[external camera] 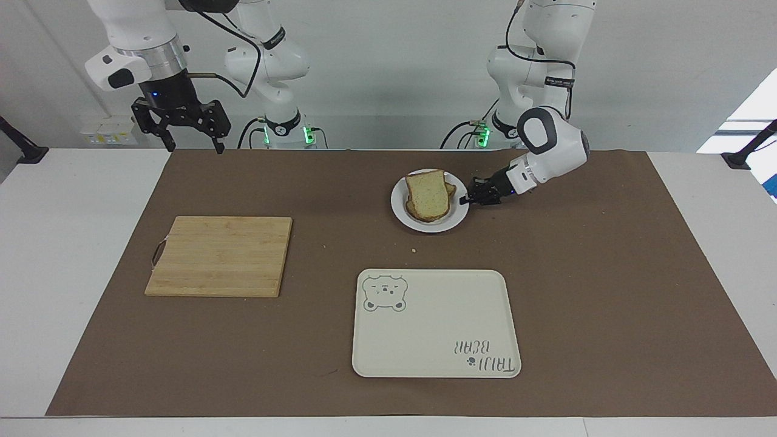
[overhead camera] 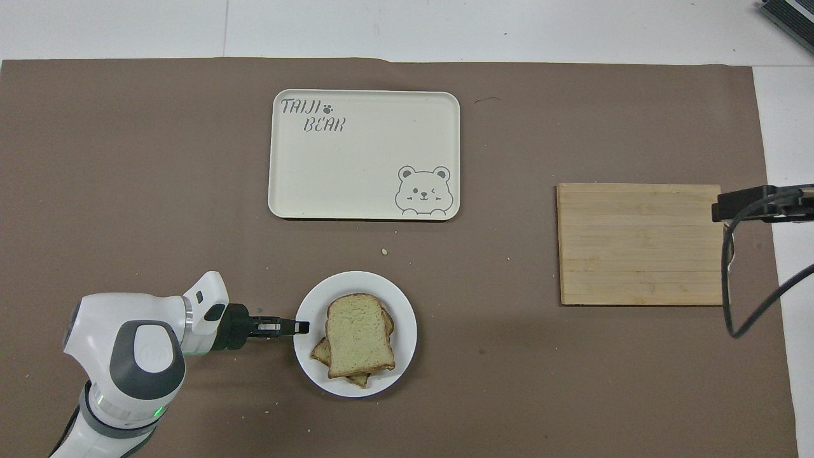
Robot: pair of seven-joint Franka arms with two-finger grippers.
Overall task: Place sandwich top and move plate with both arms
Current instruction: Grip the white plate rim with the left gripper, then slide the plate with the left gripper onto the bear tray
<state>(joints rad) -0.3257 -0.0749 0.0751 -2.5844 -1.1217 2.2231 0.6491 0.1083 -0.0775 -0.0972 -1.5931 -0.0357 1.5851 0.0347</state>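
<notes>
Plate [external camera: 402, 213] | near robots, sandwich top [external camera: 428, 194] stacked on it | left gripper [external camera: 467, 199] pinched on rim | right gripper [external camera: 189, 142] spread, raised, waiting | judged rigid, slick, light; bread may slide, keep level

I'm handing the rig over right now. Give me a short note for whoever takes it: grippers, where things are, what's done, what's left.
Left gripper: shut on the rim of the plate, at the edge toward the left arm's end.
Right gripper: open, raised over the mat's edge at the right arm's end, waiting.
Sandwich top: on the stack on the plate.
Done: top placed.
Left: move the plate; the right gripper has no hold on it yet.
</notes>
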